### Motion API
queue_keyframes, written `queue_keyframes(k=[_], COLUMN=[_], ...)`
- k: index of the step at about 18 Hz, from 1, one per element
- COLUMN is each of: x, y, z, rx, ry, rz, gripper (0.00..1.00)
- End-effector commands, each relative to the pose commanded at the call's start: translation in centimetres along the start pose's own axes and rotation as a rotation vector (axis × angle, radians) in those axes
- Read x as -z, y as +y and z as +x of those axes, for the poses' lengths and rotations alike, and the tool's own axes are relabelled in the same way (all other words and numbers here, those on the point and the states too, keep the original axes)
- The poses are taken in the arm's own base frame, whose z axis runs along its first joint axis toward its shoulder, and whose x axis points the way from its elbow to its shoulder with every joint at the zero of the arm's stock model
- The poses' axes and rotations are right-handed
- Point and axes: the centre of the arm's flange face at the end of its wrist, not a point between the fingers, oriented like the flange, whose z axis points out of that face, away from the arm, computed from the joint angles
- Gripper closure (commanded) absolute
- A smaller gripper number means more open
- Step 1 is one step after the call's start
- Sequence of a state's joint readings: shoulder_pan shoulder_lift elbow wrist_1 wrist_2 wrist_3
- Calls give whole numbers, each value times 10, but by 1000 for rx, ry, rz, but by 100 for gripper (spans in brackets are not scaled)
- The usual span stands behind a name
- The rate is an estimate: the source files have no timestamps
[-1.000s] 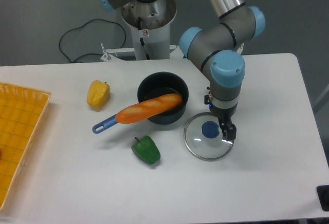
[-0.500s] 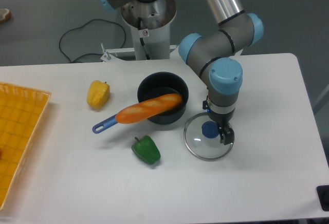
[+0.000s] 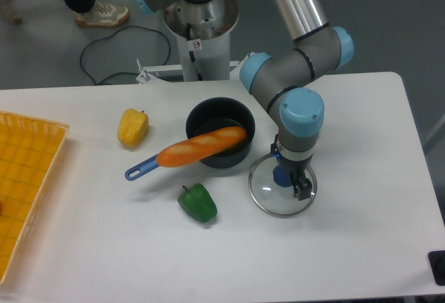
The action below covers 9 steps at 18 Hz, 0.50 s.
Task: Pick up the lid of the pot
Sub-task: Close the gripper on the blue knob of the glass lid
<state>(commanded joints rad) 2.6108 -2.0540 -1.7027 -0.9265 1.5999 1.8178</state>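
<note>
The gripper (image 3: 290, 172) reaches in from the upper right, its two fingers apart, low over the pot lid. The lid (image 3: 270, 199) is a clear glass disc with a metal rim, lying right of centre on the table. Its round blue knob (image 3: 281, 176) shows just beside the gap between the fingertips, partly covered by the gripper. Whether the fingers touch the knob or the glass cannot be told. The lid's upper right part is hidden behind the gripper.
A black pot (image 3: 201, 117) with a blue handle (image 3: 142, 169) stands left of the lid, an orange carrot-like object (image 3: 197, 149) lying across it. A green pepper (image 3: 199, 203), a yellow pepper (image 3: 133, 128) and an orange crate (image 3: 29, 151) are farther left.
The gripper has come down and slightly left, closer to the lid's knob. Its fingers remain apart, and the lid has not moved. Someone's shoe and leg now show at the top left.
</note>
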Motion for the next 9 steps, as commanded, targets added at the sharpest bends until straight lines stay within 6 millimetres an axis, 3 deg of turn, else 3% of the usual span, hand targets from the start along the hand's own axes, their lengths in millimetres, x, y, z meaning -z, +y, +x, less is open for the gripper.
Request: queue_keyframes(k=[9], x=[-9], y=[-4], z=[0], rx=[-4], ry=[15], rz=[9], gripper=[0])
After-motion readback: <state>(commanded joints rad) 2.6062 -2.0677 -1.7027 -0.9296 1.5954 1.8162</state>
